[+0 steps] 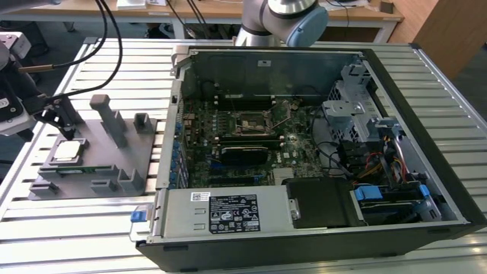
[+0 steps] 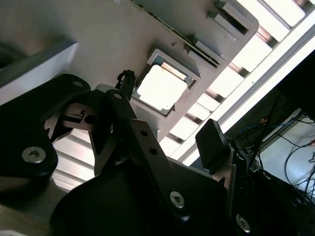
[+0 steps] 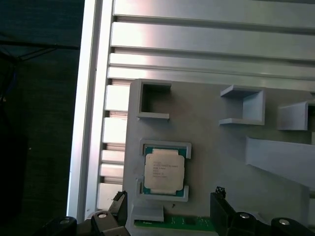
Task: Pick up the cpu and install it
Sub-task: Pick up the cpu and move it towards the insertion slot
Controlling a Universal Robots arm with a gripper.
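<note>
Approach-for-pick step. Gripper (image 3: pixel 170 196) jaws spread wide, empty (nothing held). cpu (image 3: pixel 164 170) seated in grey tray (image 3: pixel 211 147) pocket, just ahead of jaws, centred between them, untouched. Pick likely calls for jaws straddling chip edges.

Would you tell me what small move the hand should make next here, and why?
I would judge a short, straight descent onto the cpu, with the hand open. The cpu lies flat in its pocket on the grey tray, untouched, and in the second wrist view the fingers stand apart with the cpu between them, so nothing is gripped yet.
</note>
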